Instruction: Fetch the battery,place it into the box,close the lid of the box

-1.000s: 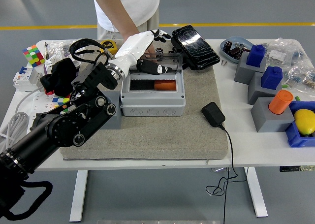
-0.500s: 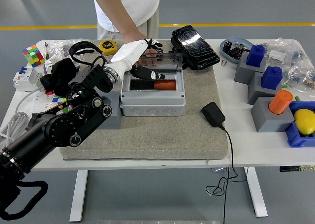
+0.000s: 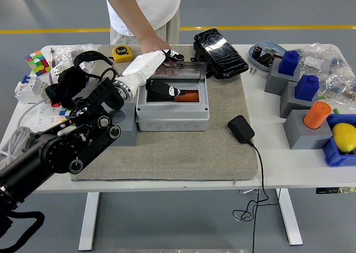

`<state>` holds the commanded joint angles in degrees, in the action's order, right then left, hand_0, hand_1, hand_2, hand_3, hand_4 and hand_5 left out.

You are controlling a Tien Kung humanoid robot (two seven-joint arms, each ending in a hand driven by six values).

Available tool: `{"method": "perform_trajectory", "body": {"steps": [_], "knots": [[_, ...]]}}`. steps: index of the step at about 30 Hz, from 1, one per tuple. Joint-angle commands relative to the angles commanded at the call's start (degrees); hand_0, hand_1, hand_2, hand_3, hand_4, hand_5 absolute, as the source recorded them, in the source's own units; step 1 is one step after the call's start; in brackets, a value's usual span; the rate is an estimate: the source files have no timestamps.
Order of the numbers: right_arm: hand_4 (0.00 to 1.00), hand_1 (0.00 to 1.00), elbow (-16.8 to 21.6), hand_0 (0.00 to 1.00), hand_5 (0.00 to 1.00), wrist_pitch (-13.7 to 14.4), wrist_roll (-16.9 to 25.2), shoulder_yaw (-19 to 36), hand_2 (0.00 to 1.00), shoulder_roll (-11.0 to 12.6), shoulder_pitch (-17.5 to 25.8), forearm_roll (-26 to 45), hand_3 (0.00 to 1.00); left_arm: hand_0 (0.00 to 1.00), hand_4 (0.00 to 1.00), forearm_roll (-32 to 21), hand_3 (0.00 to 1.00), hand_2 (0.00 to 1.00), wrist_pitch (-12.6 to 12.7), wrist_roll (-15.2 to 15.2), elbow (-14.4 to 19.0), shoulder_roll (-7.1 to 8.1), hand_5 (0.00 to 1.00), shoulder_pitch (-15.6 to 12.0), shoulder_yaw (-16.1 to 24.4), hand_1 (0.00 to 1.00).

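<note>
Your left hand is reaching over the open grey box, fingers curling on the upper edge of its clear lid, though glare is making that grip hard to confirm. Just below your hand, the orange battery is lying inside the box. A person's hand is resting right behind yours. The box is sitting on a grey felt mat covering the middle of the white table; grey flooring with a yellow line is running behind
</note>
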<state>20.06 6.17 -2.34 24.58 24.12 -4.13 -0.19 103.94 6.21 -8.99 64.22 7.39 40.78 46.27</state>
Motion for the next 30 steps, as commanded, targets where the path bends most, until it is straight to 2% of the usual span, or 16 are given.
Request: {"method": "perform_trajectory", "body": {"steps": [7, 14, 24, 30], "knots": [[0.918, 0.594, 0.04, 0.584, 0.475, -0.02, -0.01, 0.11, 0.569, 0.04, 0.14, -0.15, 0.545, 0.725, 0.998, -1.34, 0.77, 0.736, -0.21, 0.03, 4.53, 1.86, 0.297, -2.5, -1.05, 0.736], [0.918, 0.594, 0.11, 0.583, 0.476, -0.01, 0.03, 0.45, 0.57, -0.04, 0.14, -0.37, 0.545, 0.725, 0.998, -2.77, 0.77, 0.735, -0.5, -0.32, 6.94, 3.05, 0.315, -4.64, -3.06, 0.732], [0.919, 0.594, 0.11, 0.583, 0.477, 0.0, 0.09, 0.38, 0.57, -0.13, 0.18, -0.41, 0.544, 0.714, 0.998, -3.77, 0.769, 0.737, -0.38, -0.01, 8.0, 2.8, 0.326, -6.6, -4.81, 0.727], [0.919, 0.594, 0.12, 0.583, 0.476, 0.03, 0.15, 0.24, 0.569, -0.16, 0.12, -0.47, 0.544, 0.711, 0.998, -4.81, 0.763, 0.728, 0.93, 1.91, 10.72, 2.93, 0.334, -8.02, -1.73, 0.721]]}}
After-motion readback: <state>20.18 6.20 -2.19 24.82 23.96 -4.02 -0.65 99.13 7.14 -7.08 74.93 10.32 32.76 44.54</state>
